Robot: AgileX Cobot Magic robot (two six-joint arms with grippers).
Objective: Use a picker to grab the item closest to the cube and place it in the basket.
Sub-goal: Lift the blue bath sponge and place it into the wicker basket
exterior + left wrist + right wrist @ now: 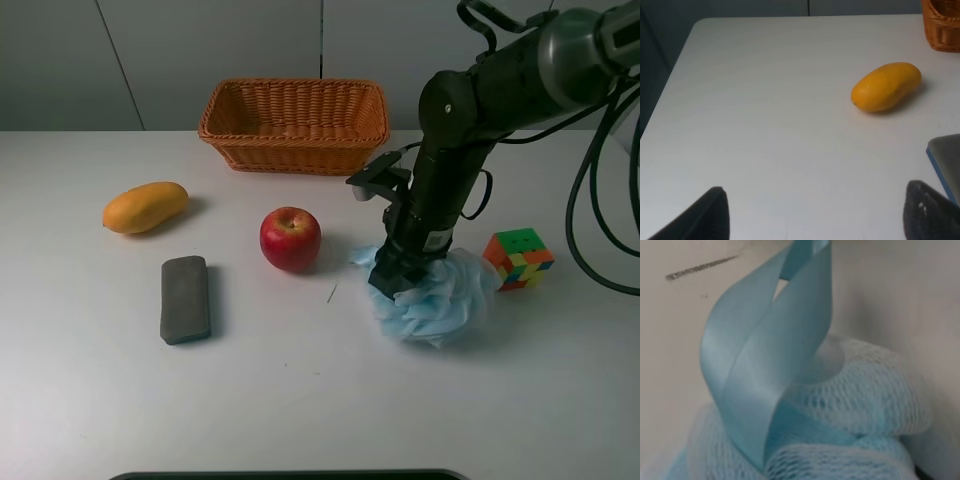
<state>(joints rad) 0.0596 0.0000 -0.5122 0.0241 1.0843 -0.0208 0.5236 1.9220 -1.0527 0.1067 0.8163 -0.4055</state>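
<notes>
A light blue mesh bath pouf lies on the white table right beside the multicoloured cube. My right gripper points down and is pressed into the pouf's left side; its fingers are buried in the mesh. The right wrist view shows the pouf's netting and its blue ribbon loop close up. The wicker basket stands at the back centre. My left gripper is open and empty over bare table, out of the high view.
A red apple sits left of the pouf. A grey block and a yellow mango lie further left; the mango and a basket corner show in the left wrist view.
</notes>
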